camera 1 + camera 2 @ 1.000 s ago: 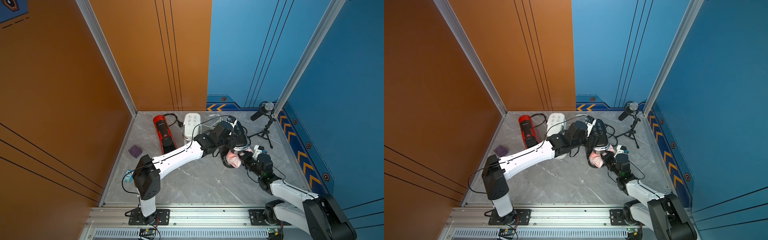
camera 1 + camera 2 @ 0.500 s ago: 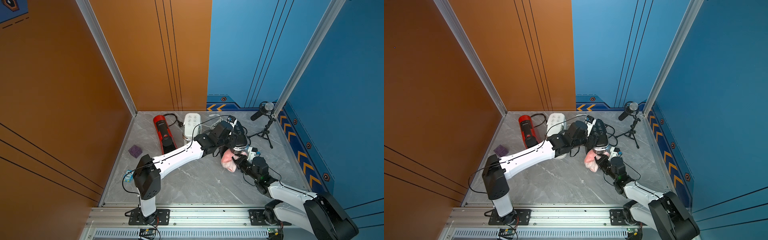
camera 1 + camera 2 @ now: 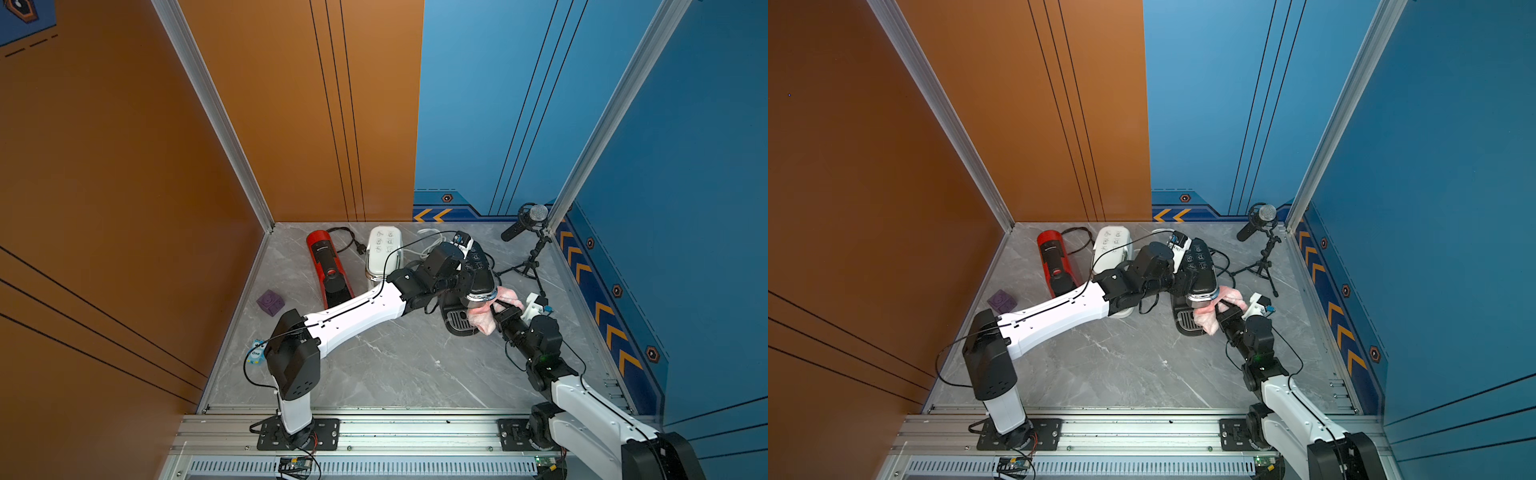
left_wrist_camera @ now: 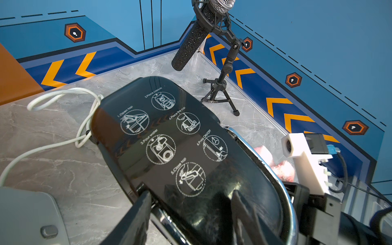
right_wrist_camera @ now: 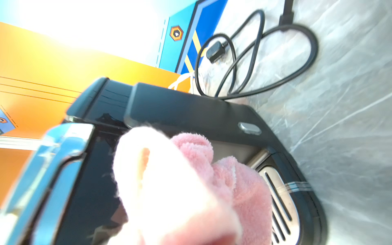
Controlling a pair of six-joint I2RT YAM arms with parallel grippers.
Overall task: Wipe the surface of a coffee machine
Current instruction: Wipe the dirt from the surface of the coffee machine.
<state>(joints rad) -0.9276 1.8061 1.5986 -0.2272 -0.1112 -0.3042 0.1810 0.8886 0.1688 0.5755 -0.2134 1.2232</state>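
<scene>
- We judge the wiping to be in progress: the pink cloth (image 5: pixel 222 186) presses low on the front of the black coffee machine (image 3: pixel 478 270), just beside its drip tray (image 5: pixel 280 201).
- The machine stands toward 2 o'clock from the middle of the table (image 3: pixel 395 374).
- We can't tell which faces are done, and no dirt shows. The glossy top is probably left to do.
- The left gripper (image 4: pixel 189 201) straddles the machine's top, jaws half wide and not clamped on it. Its arm stretches from its base at 7 o'clock toward 2 o'clock.
- The right gripper (image 3: pixel 496 312) pinches the cloth, jaws narrow. Its arm is folded low, reaching from 5 o'clock toward 11 o'clock.
</scene>
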